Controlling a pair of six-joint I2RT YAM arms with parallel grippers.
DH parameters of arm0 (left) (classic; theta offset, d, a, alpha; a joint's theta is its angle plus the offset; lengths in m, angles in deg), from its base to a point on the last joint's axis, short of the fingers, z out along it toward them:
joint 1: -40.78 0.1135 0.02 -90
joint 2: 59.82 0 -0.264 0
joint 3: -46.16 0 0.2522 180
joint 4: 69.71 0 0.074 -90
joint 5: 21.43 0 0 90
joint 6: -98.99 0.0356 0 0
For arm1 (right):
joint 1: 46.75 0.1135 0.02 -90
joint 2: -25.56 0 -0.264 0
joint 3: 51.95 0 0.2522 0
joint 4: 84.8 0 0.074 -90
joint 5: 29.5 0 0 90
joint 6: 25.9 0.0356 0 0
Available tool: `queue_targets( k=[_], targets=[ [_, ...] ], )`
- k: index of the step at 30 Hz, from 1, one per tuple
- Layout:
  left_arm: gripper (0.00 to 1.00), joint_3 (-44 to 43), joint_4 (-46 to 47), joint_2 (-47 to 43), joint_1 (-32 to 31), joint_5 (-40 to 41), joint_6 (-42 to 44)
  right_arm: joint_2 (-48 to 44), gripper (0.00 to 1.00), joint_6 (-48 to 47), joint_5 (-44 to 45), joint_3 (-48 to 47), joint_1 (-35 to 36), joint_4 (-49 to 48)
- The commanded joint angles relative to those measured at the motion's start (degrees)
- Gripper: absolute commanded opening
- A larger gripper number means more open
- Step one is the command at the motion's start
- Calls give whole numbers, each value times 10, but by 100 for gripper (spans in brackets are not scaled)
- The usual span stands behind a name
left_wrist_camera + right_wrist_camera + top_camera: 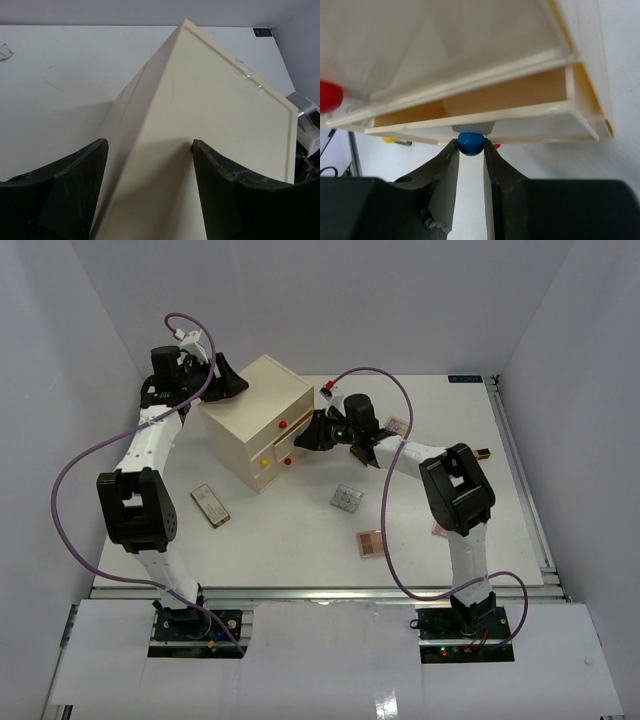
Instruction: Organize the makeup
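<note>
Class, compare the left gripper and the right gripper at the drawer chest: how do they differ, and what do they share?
The left gripper is open, fingers spread wide astride an edge of the drawer chest; the right gripper is shut on a blue knob. The left gripper is at the chest's rear top, the right gripper at its drawer front. Both have dark fingers and both are at the chest.

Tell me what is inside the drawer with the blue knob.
The drawer is open only slightly, the right gripper shut on its blue knob. Only bare wooden inner walls show. Its floor and back are hidden by the front panel and the chest above.
</note>
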Motion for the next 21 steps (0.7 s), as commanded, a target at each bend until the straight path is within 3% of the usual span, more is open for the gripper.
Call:
queue_targets(
  k=[1,10,16,18,21],
  targets=[
    [78,16,-60,24,-10,28,-9,-71,17,-33,-31,68,-13,5],
    [77,-1,-59,48,-7,37,-28,-178,16,-69,-61,214,-46,13],
    [77,-6,-60,42,-7,40,-32,-196,22,-80,-72,238,-51,20],
    [78,-10,-59,37,-7,42,-32,-193,34,-87,-80,231,-51,17],
    [79,-25,-63,22,-7,47,-34,-188,75,-116,-104,213,-51,26]
  ],
)
